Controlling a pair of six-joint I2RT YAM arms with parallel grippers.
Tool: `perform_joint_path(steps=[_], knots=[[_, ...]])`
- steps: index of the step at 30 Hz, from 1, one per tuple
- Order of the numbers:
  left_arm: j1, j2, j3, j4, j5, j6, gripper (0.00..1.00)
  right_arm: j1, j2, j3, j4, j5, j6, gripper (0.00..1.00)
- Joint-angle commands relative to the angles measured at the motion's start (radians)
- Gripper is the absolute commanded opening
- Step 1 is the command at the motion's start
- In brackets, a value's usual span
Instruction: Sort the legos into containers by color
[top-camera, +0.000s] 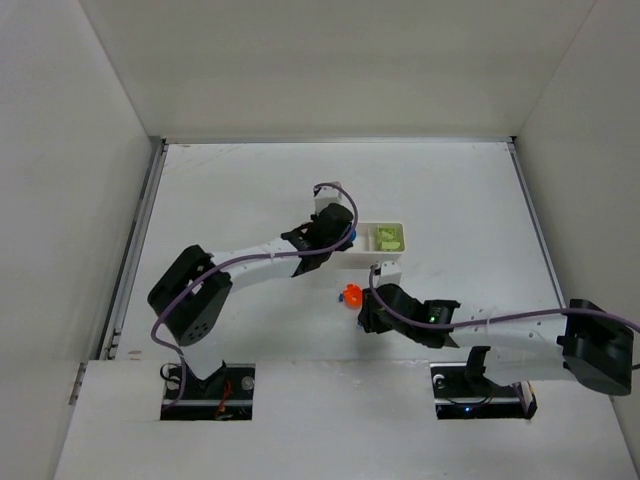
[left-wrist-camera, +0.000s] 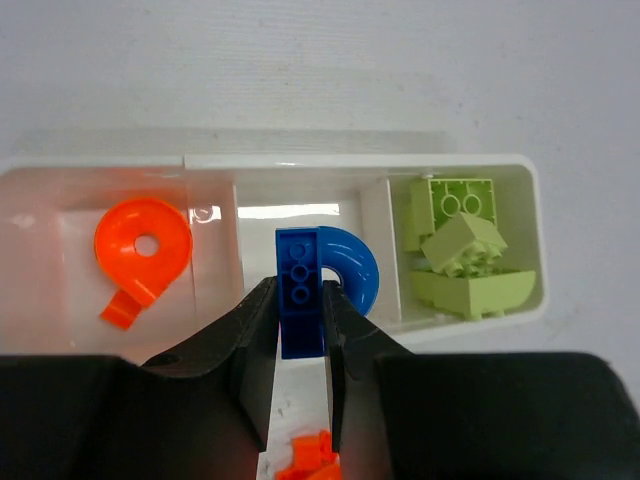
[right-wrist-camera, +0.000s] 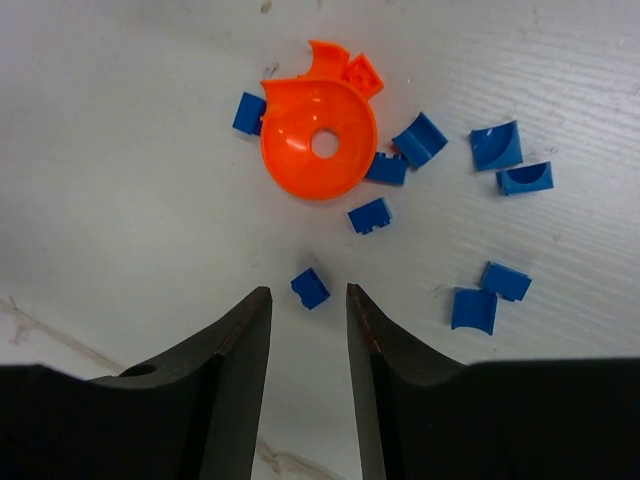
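Note:
The white tray (left-wrist-camera: 300, 165) has three compartments: the left holds an orange round piece (left-wrist-camera: 142, 245), the middle a blue curved piece (left-wrist-camera: 352, 262), the right several lime-green bricks (left-wrist-camera: 462, 250). My left gripper (left-wrist-camera: 300, 292) is shut on a dark-blue brick (left-wrist-camera: 300, 275) and holds it over the middle compartment's near wall. My right gripper (right-wrist-camera: 308, 294) is open just above the table, a tiny blue brick (right-wrist-camera: 310, 288) lying between its fingertips. An orange round piece (right-wrist-camera: 318, 140) and several small blue bricks (right-wrist-camera: 497, 146) lie beyond it.
In the top view the tray (top-camera: 392, 262) lies mid-table, the left gripper (top-camera: 338, 236) over its left part and the right gripper (top-camera: 366, 312) just below the orange piece (top-camera: 351, 294). An orange piece (left-wrist-camera: 305, 455) lies in front of the tray. White walls enclose the table.

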Motion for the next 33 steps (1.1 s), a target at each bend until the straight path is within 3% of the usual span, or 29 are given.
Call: perform_joint_path(steps=[1,7,16,20,33], knots=[[0.018,0.052,0.086,0.016,0.032,0.051,0.15,0.020,0.023,0.040,-0.005,-0.016,-0.010,0.41],[0.027,0.134,0.142,0.010,0.056,0.054,0.18,0.023,0.070,0.055,-0.006,-0.030,-0.009,0.39],[0.030,0.102,0.130,0.013,0.058,0.071,0.40,0.035,0.159,0.102,-0.005,-0.021,-0.013,0.36],[0.029,-0.002,0.063,0.015,0.047,0.092,0.40,0.040,0.190,0.119,-0.020,-0.014,-0.015,0.32],[-0.048,-0.444,-0.357,-0.082,-0.008,0.066,0.38,0.045,0.247,0.164,-0.055,-0.008,-0.007,0.16]])
